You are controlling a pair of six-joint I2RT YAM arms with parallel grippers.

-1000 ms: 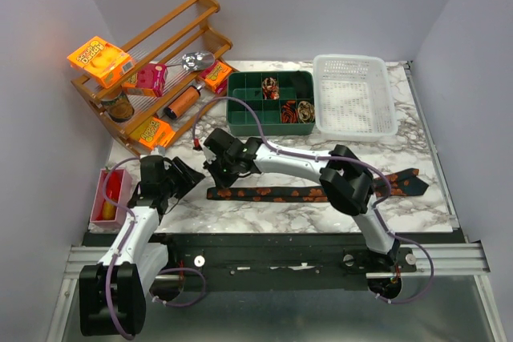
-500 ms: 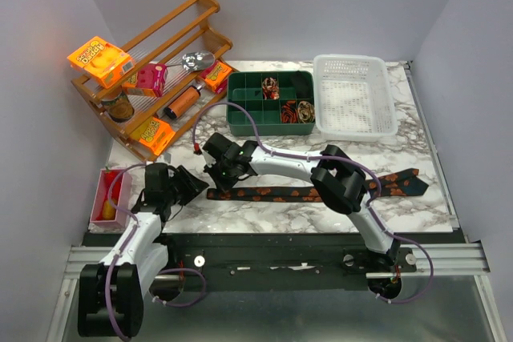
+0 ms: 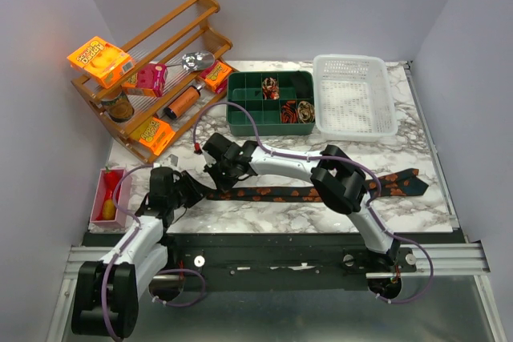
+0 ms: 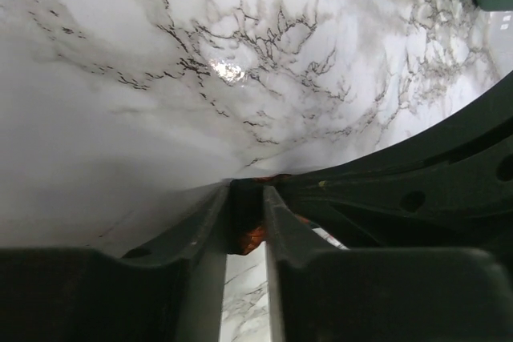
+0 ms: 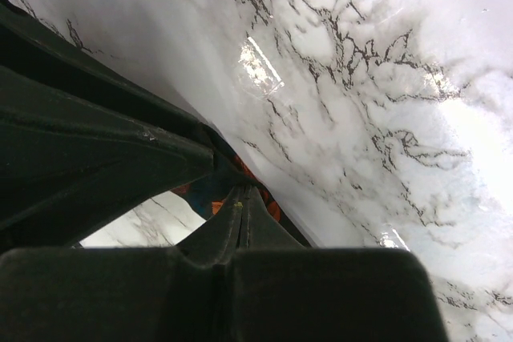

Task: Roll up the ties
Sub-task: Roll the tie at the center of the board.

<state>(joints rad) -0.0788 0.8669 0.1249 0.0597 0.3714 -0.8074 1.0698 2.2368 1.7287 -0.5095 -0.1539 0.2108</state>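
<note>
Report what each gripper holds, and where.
Left gripper pinches the tie at its left-end tip; right gripper pinches it just inboard.

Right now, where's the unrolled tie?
Top view: the tie lies flat near the front edge, in front of the green organizer, left end in the left gripper.

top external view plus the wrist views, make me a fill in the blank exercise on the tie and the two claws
1. The long dark necktie with orange-red blotches lies stretched out on the ___ tabletop.
2. The left claw is shut on the ___.
3. The right claw is at the necktie's ___ end, close to the left claw.
4. Small rolled patterned coils sit in the ___ compartment tray.

Missing words: marble; necktie; left; green
</note>
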